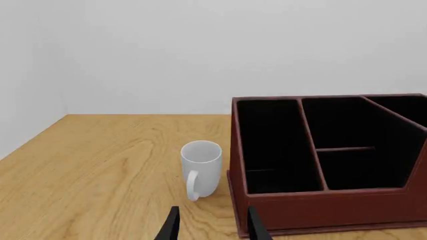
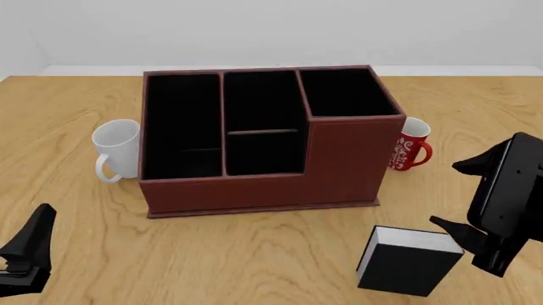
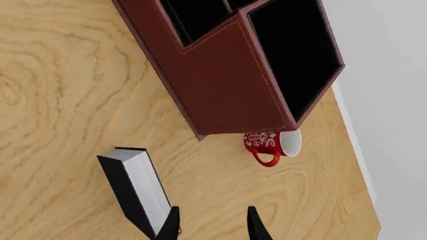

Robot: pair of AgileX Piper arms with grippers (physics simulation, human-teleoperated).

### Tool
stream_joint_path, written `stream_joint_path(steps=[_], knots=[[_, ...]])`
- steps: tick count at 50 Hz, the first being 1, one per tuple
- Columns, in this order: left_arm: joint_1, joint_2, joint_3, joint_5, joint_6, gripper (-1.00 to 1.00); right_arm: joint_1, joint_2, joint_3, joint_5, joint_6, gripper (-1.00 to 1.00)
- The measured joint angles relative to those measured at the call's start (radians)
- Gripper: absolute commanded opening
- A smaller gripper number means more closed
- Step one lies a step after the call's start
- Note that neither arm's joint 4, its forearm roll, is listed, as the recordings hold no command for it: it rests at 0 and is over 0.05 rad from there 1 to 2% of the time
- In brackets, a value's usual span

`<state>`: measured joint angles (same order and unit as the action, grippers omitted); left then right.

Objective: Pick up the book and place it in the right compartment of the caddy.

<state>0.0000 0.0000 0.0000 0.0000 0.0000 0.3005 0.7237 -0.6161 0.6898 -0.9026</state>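
Observation:
The black book (image 2: 405,262) stands on the table in front of the caddy's right end, white page edges up; the right wrist view has the book (image 3: 133,192) too. My right gripper (image 2: 444,194) hovers open just right of the book, and nothing sits between its fingers (image 3: 212,226). The reddish-brown caddy (image 2: 254,187) sits mid-table. Its right compartment (image 2: 344,92) is tall-walled, black inside and holds nothing. My left gripper (image 2: 35,238) is open near the front left edge, facing the caddy (image 1: 320,205), far from the book.
A white mug (image 2: 114,149) stands against the caddy's left side, also in the left wrist view (image 1: 200,167). A red patterned mug (image 2: 411,145) stands at the caddy's right side. Bare wooden table (image 2: 212,254) lies in front of the caddy.

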Motion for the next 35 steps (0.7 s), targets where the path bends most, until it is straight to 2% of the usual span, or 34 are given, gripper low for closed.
stream_joint_path(steps=[13,35], knots=[[0.0,0.0,0.0,0.0,0.0,1.0,0.071,0.039,-0.037,0.078,0.023,1.0],[0.0,0.0,0.0,0.0,0.0,1.0,0.136,0.089,-0.049,0.168,0.049,1.0]])
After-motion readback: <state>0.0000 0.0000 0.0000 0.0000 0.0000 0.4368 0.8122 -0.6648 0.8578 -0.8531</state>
